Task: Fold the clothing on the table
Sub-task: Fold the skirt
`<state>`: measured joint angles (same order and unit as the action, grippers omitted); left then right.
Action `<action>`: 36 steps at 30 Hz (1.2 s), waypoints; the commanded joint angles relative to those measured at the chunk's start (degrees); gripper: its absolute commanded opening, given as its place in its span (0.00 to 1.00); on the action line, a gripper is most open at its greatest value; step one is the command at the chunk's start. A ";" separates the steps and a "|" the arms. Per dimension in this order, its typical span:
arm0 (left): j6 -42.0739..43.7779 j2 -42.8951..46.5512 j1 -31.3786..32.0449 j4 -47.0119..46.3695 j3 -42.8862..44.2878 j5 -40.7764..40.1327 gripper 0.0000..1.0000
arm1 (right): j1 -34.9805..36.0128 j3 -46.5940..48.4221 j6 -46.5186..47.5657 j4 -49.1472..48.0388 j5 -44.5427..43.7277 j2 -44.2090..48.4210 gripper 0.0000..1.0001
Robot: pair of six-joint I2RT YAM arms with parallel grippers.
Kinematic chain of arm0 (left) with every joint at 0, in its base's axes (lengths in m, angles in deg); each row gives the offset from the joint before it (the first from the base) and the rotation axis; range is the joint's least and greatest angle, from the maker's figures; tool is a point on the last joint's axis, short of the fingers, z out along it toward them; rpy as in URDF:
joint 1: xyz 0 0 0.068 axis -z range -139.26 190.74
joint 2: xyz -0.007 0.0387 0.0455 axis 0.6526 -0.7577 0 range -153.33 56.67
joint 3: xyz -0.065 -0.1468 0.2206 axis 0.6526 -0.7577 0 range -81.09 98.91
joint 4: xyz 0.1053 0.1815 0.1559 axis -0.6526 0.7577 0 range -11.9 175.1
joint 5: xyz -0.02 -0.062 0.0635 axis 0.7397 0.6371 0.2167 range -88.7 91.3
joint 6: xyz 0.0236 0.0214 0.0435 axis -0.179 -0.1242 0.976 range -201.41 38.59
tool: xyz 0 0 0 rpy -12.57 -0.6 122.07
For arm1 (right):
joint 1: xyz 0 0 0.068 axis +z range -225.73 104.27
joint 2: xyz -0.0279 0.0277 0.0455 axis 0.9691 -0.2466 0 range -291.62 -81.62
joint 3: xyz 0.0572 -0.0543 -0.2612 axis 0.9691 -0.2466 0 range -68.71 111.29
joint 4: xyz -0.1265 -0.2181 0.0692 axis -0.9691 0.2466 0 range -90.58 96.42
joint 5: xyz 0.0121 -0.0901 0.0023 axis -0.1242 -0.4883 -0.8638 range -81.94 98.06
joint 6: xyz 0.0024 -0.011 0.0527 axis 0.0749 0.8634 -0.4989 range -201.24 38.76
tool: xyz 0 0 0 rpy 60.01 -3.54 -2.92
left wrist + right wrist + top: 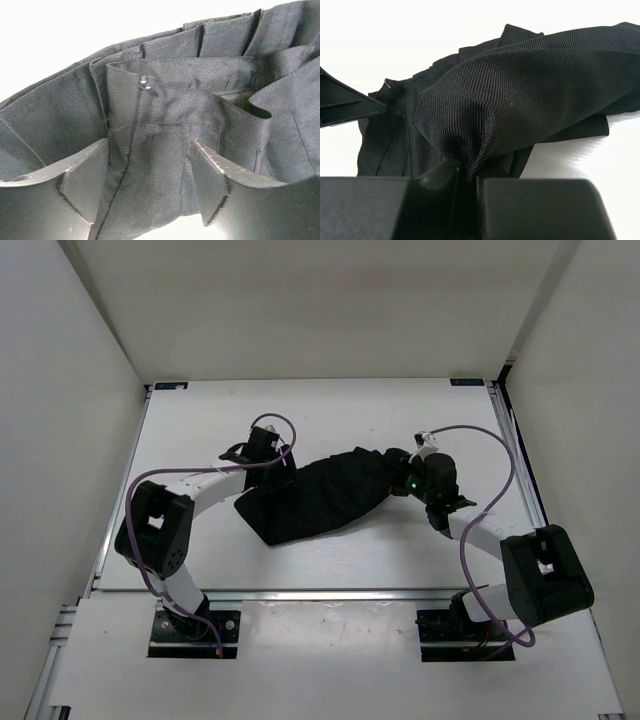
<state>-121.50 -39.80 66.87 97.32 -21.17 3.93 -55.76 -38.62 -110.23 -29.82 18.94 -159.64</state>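
The clothing [318,496] is a black pleated garment bunched in a slanted heap in the middle of the white table [330,410]. My left gripper [277,457] is at its upper left edge. In the left wrist view this gripper [150,170] stands open, one finger on each side of a creased fold of the clothing [165,115], near a small clasp [144,82]. My right gripper [401,483] is at the garment's right end. In the right wrist view it [466,175] is shut on a puckered bunch of the clothing [530,95], which rises in a hump above the jaws.
White enclosure walls [70,360] stand on three sides. A metal rail [320,593] runs along the near edge, in front of both arm bases. Purple cables [500,455] loop over the arms. The left gripper's finger [345,102] shows at the left of the right wrist view.
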 commanded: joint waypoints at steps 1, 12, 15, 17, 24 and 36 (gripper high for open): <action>-0.33 0.05 0.76 -3.31 -1.38 1.32 0.73 | -0.89 -0.55 0.17 -4.16 -0.59 1.56 0.00; -2.35 -1.79 2.08 -7.18 -4.90 4.05 0.49 | -1.77 -0.56 0.08 -4.25 -1.38 1.90 0.00; -2.53 -1.01 1.82 -7.45 -5.16 3.26 0.14 | -1.78 -1.08 -0.19 -4.42 -1.65 2.08 0.00; -2.71 0.74 1.65 -6.22 -5.77 2.12 0.00 | -2.47 -1.17 -0.28 -4.25 -2.17 1.91 0.00; -4.64 11.38 -1.96 -5.25 -12.89 -0.52 0.00 | -4.23 -1.87 -0.54 -4.34 -2.52 2.34 0.00; -6.48 17.62 -3.98 -2.97 -22.57 0.36 0.88 | -4.24 -3.11 0.60 -4.60 -1.91 2.44 0.00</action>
<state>-127.30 -23.58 63.79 92.42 -43.59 5.40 -60.26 -41.35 -110.78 -30.76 18.65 -158.92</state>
